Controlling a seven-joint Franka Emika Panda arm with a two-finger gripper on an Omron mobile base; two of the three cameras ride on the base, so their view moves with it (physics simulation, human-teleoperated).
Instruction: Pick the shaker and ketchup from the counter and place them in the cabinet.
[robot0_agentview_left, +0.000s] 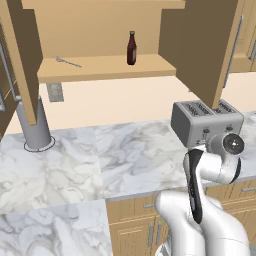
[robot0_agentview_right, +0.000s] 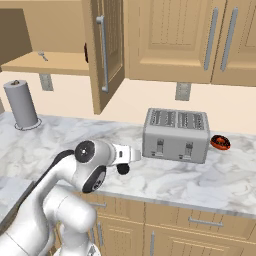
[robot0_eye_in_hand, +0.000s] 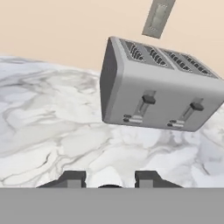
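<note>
Right of centre, you face a grey toaster (robot0_eye_in_hand: 159, 89) on marble counter (robot0_agentview_left: 75, 165), ketchup (robot0_agentview_left: 131, 48) top-centre in cabinet (robot0_agentview_left: 105, 67), gripper (robot0_eye_in_hand: 109, 178) fingers parted, grip uncertain.

No text, label, brand, number or sign can be read: the ketchup (robot0_agentview_left: 131, 48) and the toaster (robot0_agentview_right: 176, 135) show no legible marking.

I see a white marble counter (robot0_agentview_left: 75, 165), a pale wall (robot0_agentview_left: 125, 97) behind it, a grey toaster (robot0_agentview_right: 176, 135), and wooden drawers (robot0_agentview_right: 200, 222) below.
</note>
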